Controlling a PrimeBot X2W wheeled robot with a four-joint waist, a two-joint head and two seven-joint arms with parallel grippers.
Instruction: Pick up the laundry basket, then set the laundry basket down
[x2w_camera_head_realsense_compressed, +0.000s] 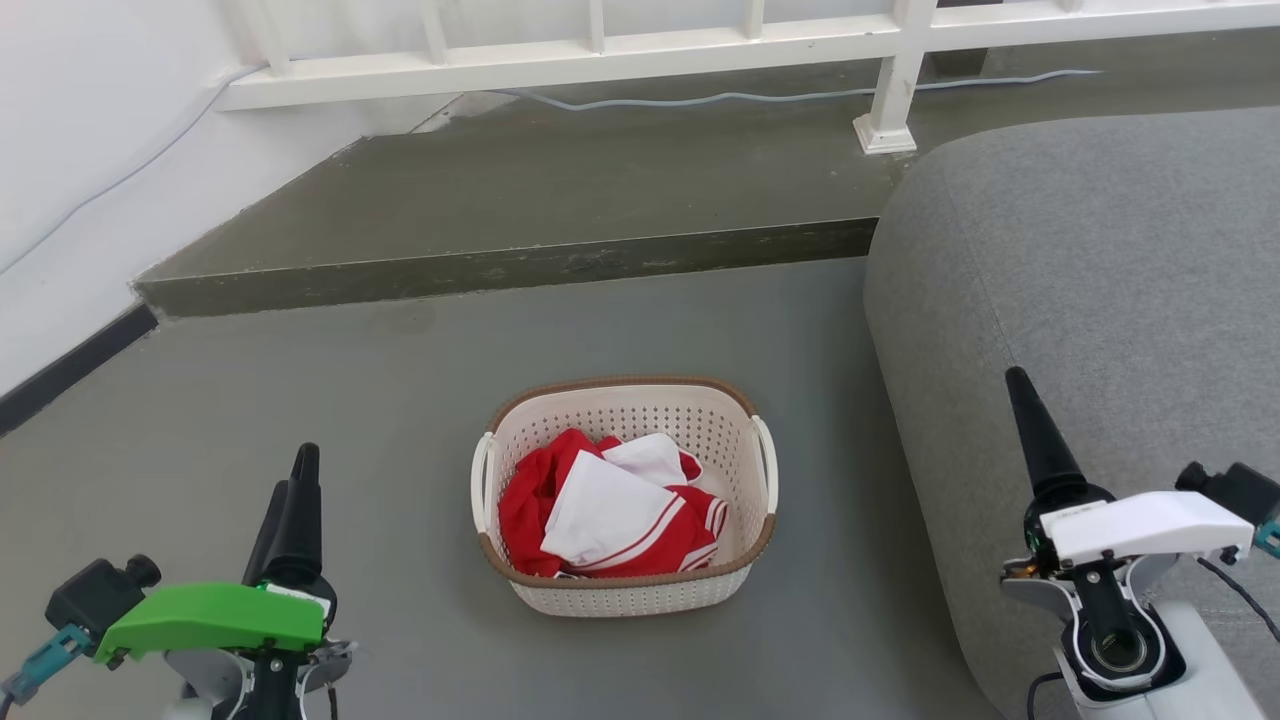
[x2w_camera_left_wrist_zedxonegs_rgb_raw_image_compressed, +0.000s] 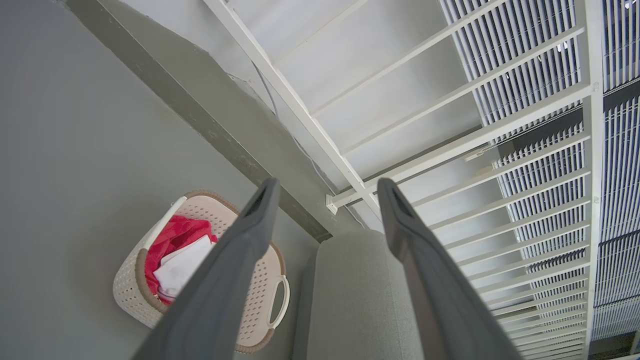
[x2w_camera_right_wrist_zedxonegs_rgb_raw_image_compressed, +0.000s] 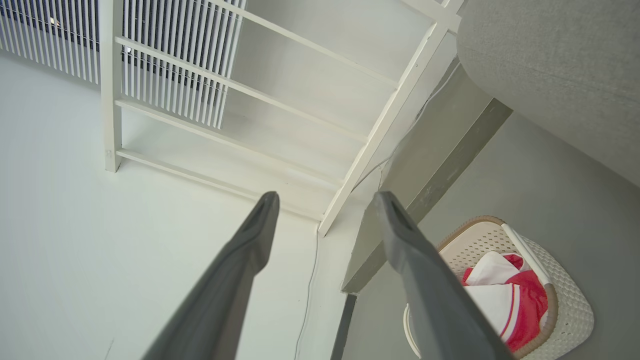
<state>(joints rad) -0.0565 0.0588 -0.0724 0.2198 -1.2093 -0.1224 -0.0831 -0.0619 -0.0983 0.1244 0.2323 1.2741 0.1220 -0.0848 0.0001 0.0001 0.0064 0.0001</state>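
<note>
The basket (x2w_camera_head_realsense_compressed: 622, 598) stands upright on the floor (x2w_camera_head_realsense_compressed: 400, 400), holding red and white clothes (x2w_camera_head_realsense_compressed: 610, 515). A sofa (x2w_camera_head_realsense_compressed: 1080, 300) lies just right of the basket. The left gripper (x2w_camera_left_wrist_zedxonegs_rgb_raw_image_compressed: 325, 190) hangs well left of the basket and the right gripper (x2w_camera_right_wrist_zedxonegs_rgb_raw_image_compressed: 325, 200) well right of it. Both have their fingers spread and grip nothing.

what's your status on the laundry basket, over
Left gripper open, empty. Right gripper open, empty. Laundry basket on the floor ahead, untouched, red and white clothes inside. Grey sofa close on its right side.
</note>
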